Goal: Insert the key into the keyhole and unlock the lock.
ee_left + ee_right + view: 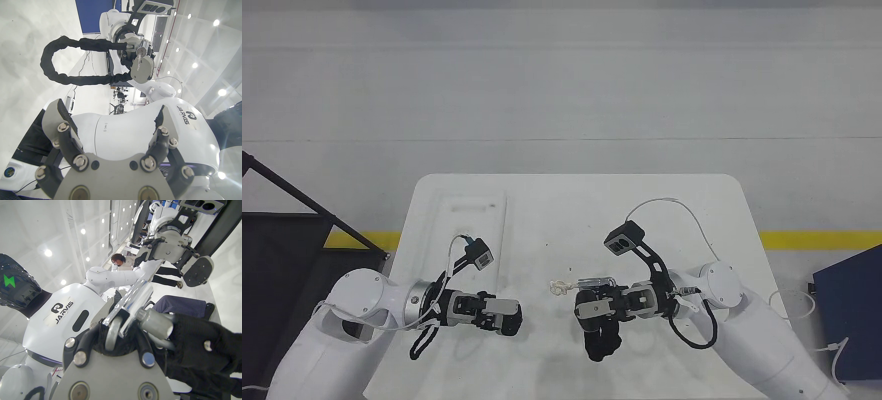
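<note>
White table point(672, 210) below. Right claw point(593, 303) pinches shiny bike lock point(132, 298): likely hard, slippery; black loop point(48, 62) floppy. Key point(139, 59) maybe in keyhole; pinch its flat head. Left claw point(111, 104) spread, empty.

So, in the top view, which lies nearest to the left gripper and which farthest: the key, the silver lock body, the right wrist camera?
From the left gripper:
1. key, in the gap between the two arms.
2. silver lock body, just beyond the key, on the right arm's side.
3. right wrist camera, farther back, above the right arm.
</note>
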